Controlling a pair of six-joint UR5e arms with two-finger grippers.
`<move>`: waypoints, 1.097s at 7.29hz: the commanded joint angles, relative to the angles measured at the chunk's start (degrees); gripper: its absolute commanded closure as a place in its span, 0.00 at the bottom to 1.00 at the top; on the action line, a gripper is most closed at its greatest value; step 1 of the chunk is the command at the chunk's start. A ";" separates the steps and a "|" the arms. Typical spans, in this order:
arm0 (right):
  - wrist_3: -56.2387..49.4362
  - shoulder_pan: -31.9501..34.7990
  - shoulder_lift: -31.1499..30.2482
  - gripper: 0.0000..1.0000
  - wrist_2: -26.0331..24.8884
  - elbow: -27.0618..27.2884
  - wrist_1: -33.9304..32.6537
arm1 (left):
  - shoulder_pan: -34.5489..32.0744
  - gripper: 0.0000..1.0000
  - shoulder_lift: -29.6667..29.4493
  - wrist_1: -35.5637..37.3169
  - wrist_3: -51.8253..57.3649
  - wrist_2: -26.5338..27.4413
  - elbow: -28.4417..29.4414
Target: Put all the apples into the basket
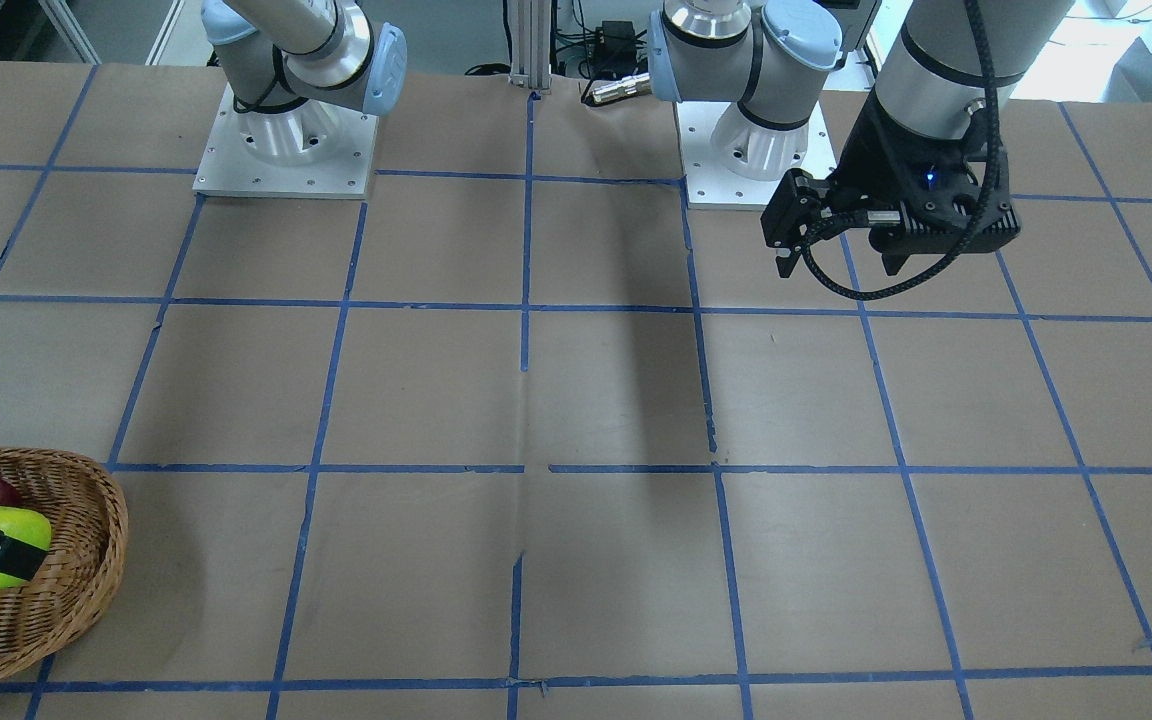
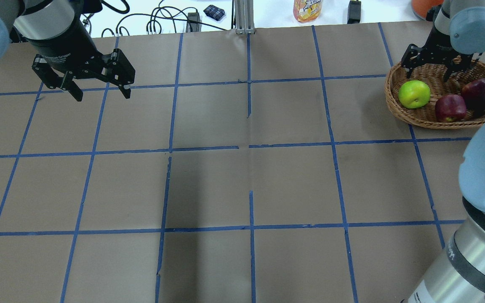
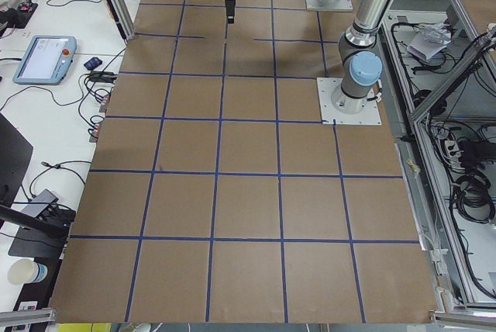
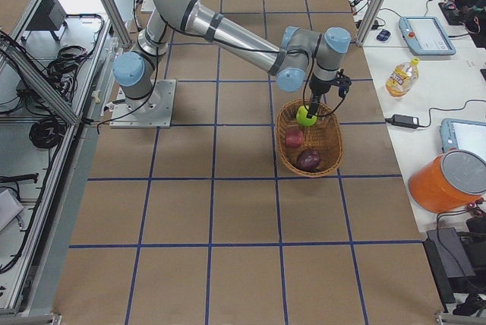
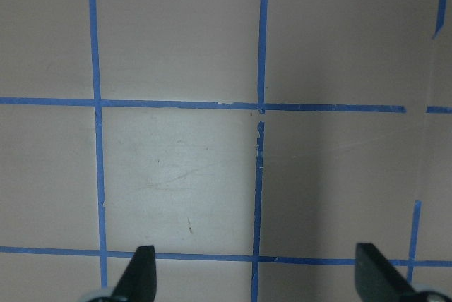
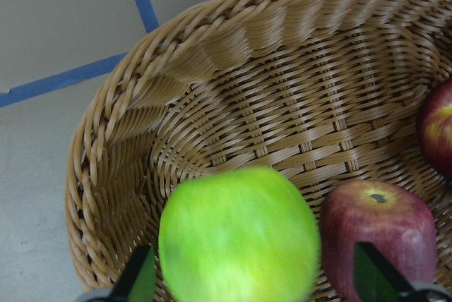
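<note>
The wicker basket point(image 2: 390, 90) sits at the table's far right and holds all three apples. The green apple point(image 2: 414, 94) lies at its left end, the red apple point(image 2: 450, 107) in the middle and the dark maroon apple point(image 2: 478, 93) at the right. My right gripper point(image 2: 430, 76) is open just above the basket. In the right wrist view its fingertips point(image 6: 141, 281) straddle the green apple point(image 6: 236, 242), with a gap on one side, and the red apple point(image 6: 378, 235) lies beside it. My left gripper point(image 2: 99, 90) is open and empty above the far left of the table; its wrist view point(image 5: 258, 277) shows only paper and tape.
Brown paper with a blue tape grid covers the table point(image 2: 242, 168). A juice bottle point(image 2: 307, 9), cables and an adapter lie beyond the far edge. The two arm bases point(image 1: 286, 150) point(image 1: 756, 150) stand at the robot's side. An orange bucket point(image 4: 448, 181) stands off the table.
</note>
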 commanded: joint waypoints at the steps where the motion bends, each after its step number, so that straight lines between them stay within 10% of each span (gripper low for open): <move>1: 0.09 0.14 -3.78 0.00 0.01 -0.11 5.16 | 0.00 0.00 0.00 -0.05 0.00 0.02 -0.10; 8: 7.87 6.35 -30.58 0.00 8.36 2.94 34.73 | 0.00 0.00 0.00 0.04 0.09 0.02 -0.10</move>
